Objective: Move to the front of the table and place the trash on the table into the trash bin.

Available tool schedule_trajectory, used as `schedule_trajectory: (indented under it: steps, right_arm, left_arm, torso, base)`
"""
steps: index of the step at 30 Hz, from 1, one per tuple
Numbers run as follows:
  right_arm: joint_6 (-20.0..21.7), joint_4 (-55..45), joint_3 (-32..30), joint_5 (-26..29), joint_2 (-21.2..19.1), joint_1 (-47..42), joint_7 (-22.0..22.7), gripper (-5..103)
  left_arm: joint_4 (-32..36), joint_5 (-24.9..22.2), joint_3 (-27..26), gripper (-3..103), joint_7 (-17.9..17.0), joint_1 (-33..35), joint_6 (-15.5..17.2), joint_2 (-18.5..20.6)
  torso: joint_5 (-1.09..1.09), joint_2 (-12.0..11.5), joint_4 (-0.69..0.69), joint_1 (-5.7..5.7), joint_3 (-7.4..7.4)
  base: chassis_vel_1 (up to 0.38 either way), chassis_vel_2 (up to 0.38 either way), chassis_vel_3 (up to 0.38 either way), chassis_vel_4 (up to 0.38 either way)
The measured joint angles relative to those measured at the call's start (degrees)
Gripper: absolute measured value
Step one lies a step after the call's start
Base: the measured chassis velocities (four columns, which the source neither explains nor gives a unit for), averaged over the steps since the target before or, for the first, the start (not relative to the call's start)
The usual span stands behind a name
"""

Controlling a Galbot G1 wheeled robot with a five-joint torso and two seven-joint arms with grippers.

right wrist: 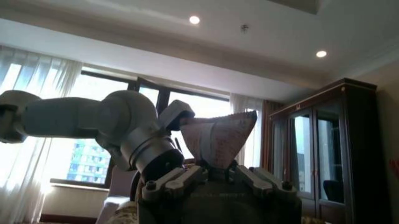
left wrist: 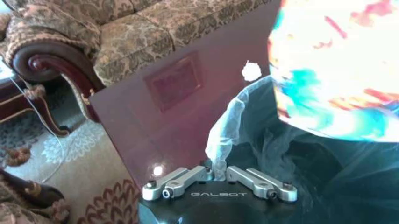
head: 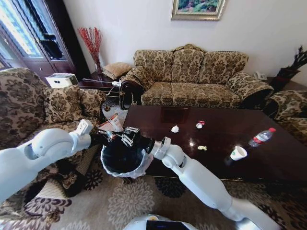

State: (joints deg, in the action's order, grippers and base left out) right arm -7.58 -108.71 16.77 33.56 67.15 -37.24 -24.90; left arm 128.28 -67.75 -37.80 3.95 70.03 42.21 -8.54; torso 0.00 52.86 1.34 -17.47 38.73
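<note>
both grippers meet over the trash bin (head: 122, 160), jaws clamping a snack wrapper (head: 111, 124), fingertips partly hidden.

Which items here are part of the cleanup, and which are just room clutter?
Job: table, trash bin, snack wrapper in right hand, crumpled paper, red-and-white scrap, yellowish bit, paper cup, water bottle; left hand at the bin.
Lying about: sofa, armchair, painting, red twigs.
</note>
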Motion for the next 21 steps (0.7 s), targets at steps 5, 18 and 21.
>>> schedule_trajectory:
  steps: [5, 18, 21]
  right_arm:
    - [-0.1, -1.7, -0.4, 0.2, -1.0, -0.7, -1.3, 5]
    - [-0.2, -4.2, -2.7, 1.0, -3.0, -2.8, -2.9, 31]
    - [-0.4, -4.2, -2.9, 0.8, -3.1, -3.0, -3.1, 42]
  left_arm:
    - [-0.7, -0.2, -1.0, 0, 0.0, 0.2, 0.0, 0.8]
    - [-5.1, 1.9, -0.3, 0, -0.8, 1.2, 0.0, 0.3]
    - [-5.2, 1.4, -0.7, 0, -0.8, 1.2, 0.0, 0.2]
  torso:
    - [0.01, 0.0, 0.00, 0.00, 0.00]
    - [-0.01, 0.0, 0.00, 0.00, 0.00]
    - [0.00, 0.0, -0.01, 0.00, 0.00]
  base:
    - [0.000, 0.000, 0.000, 0.000]
    - [0.000, 0.000, 0.000, 0.000]
    - [0.000, 0.000, 0.000, 0.000]
